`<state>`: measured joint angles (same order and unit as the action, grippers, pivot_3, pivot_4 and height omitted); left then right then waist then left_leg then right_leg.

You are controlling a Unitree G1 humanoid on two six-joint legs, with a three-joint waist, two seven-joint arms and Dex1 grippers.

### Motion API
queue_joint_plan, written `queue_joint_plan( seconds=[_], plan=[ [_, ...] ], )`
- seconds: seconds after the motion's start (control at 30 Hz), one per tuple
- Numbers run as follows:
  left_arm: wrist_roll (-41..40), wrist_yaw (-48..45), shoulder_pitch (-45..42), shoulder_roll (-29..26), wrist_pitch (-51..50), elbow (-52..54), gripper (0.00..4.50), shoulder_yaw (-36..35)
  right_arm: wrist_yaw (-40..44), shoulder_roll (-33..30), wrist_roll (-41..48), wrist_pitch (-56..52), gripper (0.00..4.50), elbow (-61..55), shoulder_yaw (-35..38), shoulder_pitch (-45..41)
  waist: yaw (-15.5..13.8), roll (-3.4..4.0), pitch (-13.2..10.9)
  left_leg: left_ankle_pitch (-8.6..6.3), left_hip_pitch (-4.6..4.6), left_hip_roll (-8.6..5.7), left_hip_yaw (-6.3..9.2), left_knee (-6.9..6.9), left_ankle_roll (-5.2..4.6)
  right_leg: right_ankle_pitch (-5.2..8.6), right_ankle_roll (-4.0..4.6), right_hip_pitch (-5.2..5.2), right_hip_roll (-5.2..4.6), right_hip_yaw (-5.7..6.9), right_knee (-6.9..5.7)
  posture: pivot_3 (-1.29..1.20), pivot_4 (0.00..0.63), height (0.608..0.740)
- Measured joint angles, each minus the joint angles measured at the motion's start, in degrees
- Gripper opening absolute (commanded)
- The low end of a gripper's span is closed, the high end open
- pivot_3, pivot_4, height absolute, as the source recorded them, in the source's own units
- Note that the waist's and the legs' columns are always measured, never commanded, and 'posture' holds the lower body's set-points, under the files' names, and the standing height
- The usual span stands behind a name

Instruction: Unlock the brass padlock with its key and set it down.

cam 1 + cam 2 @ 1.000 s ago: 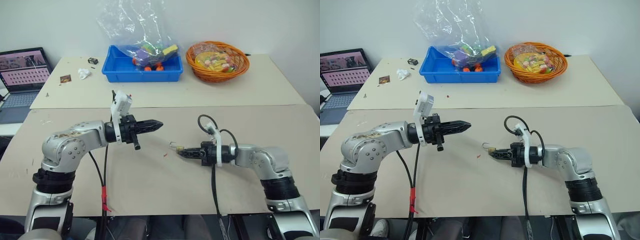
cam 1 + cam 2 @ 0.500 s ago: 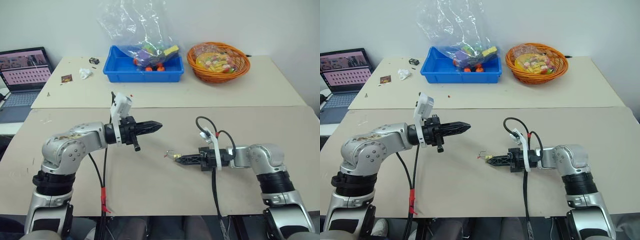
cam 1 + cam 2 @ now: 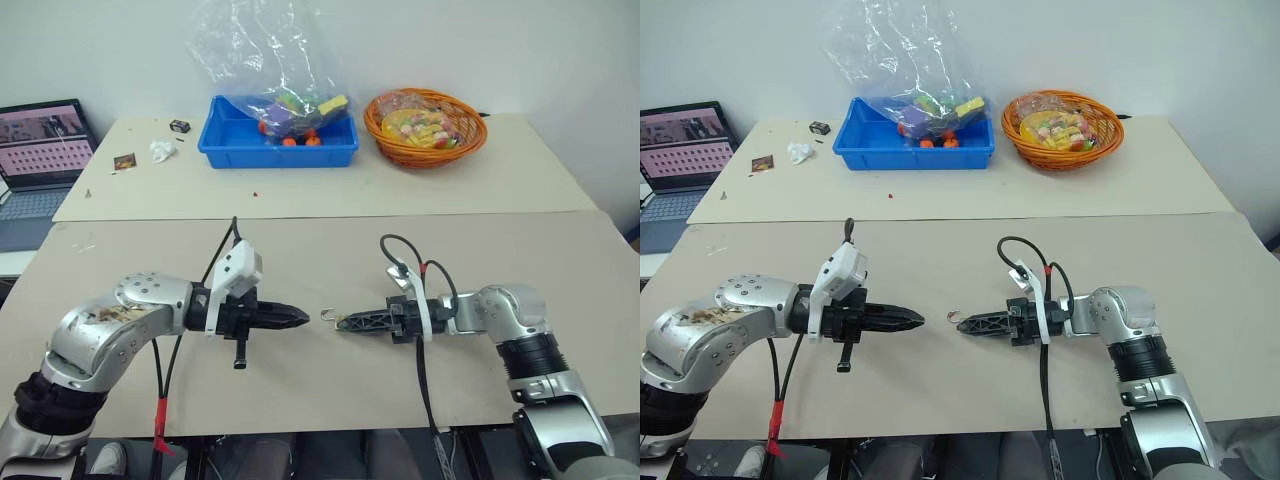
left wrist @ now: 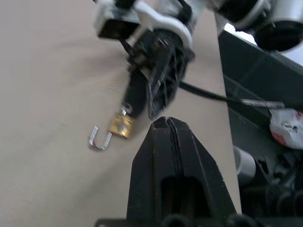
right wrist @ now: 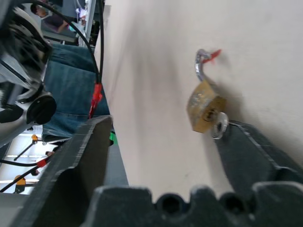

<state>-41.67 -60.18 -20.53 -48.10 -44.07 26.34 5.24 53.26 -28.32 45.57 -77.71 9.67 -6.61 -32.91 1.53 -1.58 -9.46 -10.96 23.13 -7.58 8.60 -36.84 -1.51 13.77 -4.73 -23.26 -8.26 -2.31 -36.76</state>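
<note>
The tan surface is seen carrying little near its front edge apart from the two arms; a blue bin and an orange basket stand well back on a second surface, near its far edge. Toward the middle of the front half of the tan surface, the left gripper is held low with its jaws pressed fully together and nothing between them, pointed at the right gripper, which faces it from just beside. In the right wrist view the right gripper's jaws are seen spread wide, so the lock is no longer clamped. The brass padlock lies on the surface just ahead of one finger, near or touching its tip; which cannot be told. Its squarish yellow-gold body is small, with the thin silver shackle swung out of the body, so it appears unlocked. The key is seen as a small silvery ring at the keyhole end, apparently seated in the lock. The padlock is judged rigid, light and smooth, so it could slide or tip if nudged; its flat brass sides would offer the surest hold, rather than the thin shackle or key.
</note>
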Motion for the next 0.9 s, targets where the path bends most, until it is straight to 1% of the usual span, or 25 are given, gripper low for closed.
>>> queue_joint_plan(
  seconds=[0.07, 0.1, 0.2, 0.27, 0.33, 0.43, 0.53, 0.67, 0.73, 0.83, 0.9],
  plan=[
    [0.9, -0.6, -0.6, 0.1, 0.6, -0.1, 0.00, 0.0, -0.1, 0.0, -0.5, 0.4, 4.42, 0.1, -0.1, 0.1, -0.3, 0.01, 0.0, -0.18, -0.15, 0.08, -0.04, 0.01, 0.30, 0.04, -0.08, 0.13, 0.05, 0.00, 0.05, 0.00, 0.150, 0.740],
    [1.1, -0.7, -1.0, 0.2, 1.0, -0.1, 0.00, 0.0, -0.2, 0.0, -0.5, 0.7, 4.42, 0.0, -0.1, 0.2, -0.4, 0.01, 0.0, -0.16, -0.17, 0.14, -0.08, 0.00, 0.28, 0.22, -0.37, 0.13, 0.08, 0.00, 0.05, 0.00, 0.150, 0.740],
    [1.8, -1.2, -1.4, 0.6, 2.3, -0.1, 0.00, 0.2, 1.3, -0.8, -1.6, 4.5, 4.42, -1.7, -1.2, 1.2, -0.5, 0.01, 0.0, -0.05, -0.17, 0.25, -0.12, 0.00, 0.09, 0.19, -0.33, 0.10, 0.22, -0.03, 0.06, 0.00, 0.150, 0.740],
    [2.2, -1.3, -1.3, 0.8, 2.8, -0.2, 0.00, 0.3, 3.0, -2.7, -2.6, 8.3, 4.42, -2.7, -2.0, 2.3, -0.6, 0.01, 0.0, -0.05, -0.16, 0.27, -0.14, 0.00, 0.10, -0.02, 0.01, 0.09, 0.25, -0.05, 0.06, 0.00, 0.150, 0.740],
    [2.8, -1.3, -0.9, 0.8, 3.3, -0.2, 0.00, 0.3, 3.9, -6.4, -4.7, 12.5, 4.42, -2.3, -1.3, 2.4, -0.9, 0.04, 0.0, -0.05, -0.13, 0.26, -0.16, 0.00, 0.10, -0.02, 0.01, 0.07, 0.24, -0.06, 0.07, 0.00, 0.150, 0.740],
    [3.3, -1.2, 0.4, 0.9, 4.1, -0.2, 0.00, 0.2, 4.3, -11.3, -5.9, 14.4, 4.42, -1.7, 3.0, 3.3, -1.3, 0.04, 0.0, -0.06, 0.01, 0.28, -0.15, 0.01, 0.10, -0.02, 0.02, -0.04, 0.26, -0.05, 0.08, 0.00, 0.150, 0.740],
    [3.4, -1.1, 1.1, 1.2, 4.2, -0.3, 0.00, 0.0, 6.1, -14.0, -5.1, 14.6, 4.42, -3.2, 5.7, 5.5, -1.3, 0.04, 0.0, -0.13, 0.09, 0.40, -0.15, 0.02, 0.19, -0.02, 0.04, -0.13, 0.38, -0.06, 0.08, 0.00, 0.150, 0.740],
    [3.6, -1.2, 1.2, 1.3, 4.6, -0.3, 0.00, 0.0, 9.3, -16.5, 0.0, 13.2, 4.42, -11.9, 9.6, 9.6, -0.7, 0.07, 0.0, -0.17, 0.37, 0.43, -0.23, 0.08, 0.23, -0.01, 0.09, -0.53, 0.40, -0.15, 0.04, 0.00, 0.150, 0.740],
    [3.8, -1.3, 1.2, 1.3, 5.1, -0.4, 0.00, 0.0, 10.4, -17.7, 0.8, 13.9, 4.42, -17.3, 9.7, 11.0, -0.7, 0.07, 0.0, -0.17, 0.49, 0.45, -0.29, 0.08, 0.23, -0.01, 0.10, -0.70, 0.41, -0.19, 0.00, 0.00, 0.150, 0.740],
    [3.9, -1.5, 1.2, 1.3, 5.3, -0.4, 0.00, 0.0, 10.9, -18.8, -0.5, 16.7, 4.42, -21.7, 8.1, 12.2, -0.8, 0.07, 0.0, -0.16, 0.50, 0.45, -0.34, 0.07, 0.24, -0.05, 0.14, -0.74, 0.40, -0.19, 0.00, 0.00, 0.150, 0.740],
    [4.1, -1.7, 1.3, 1.3, 5.3, -0.4, 0.00, 0.0, 11.9, -19.9, -3.8, 21.7, 4.42, -23.5, 6.3, 13.4, -0.9, 0.07, 0.0, -0.16, 0.50, 0.45, -0.36, 0.07, 0.24, -0.05, 0.14, -0.73, 0.40, -0.18, 0.01, 0.00, 0.150, 0.740]
  ],
)
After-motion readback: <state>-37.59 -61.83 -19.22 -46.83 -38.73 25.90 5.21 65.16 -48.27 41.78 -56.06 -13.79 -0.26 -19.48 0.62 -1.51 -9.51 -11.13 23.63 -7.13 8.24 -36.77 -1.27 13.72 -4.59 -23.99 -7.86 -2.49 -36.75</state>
